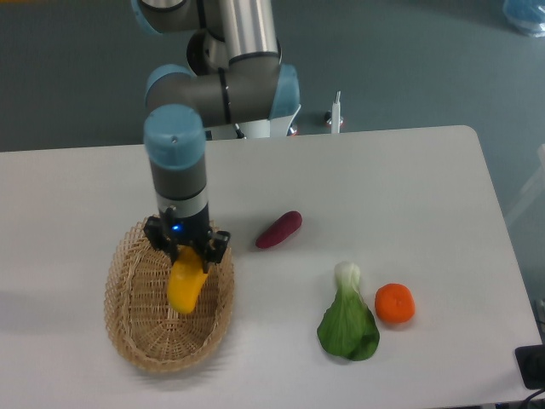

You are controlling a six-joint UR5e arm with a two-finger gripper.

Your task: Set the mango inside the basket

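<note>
The mango is a smooth yellow oblong fruit shading to orange. It hangs tilted over the inside of the basket, a large oval tan wicker basket at the table's front left. My gripper points down over the basket and is shut on the mango's upper end. The mango's lower end is close to the basket floor; I cannot tell if it touches.
A purple sweet potato lies right of the basket. A green bok choy and a round orange lie at the front right. A small white upright object stands at the table's far edge.
</note>
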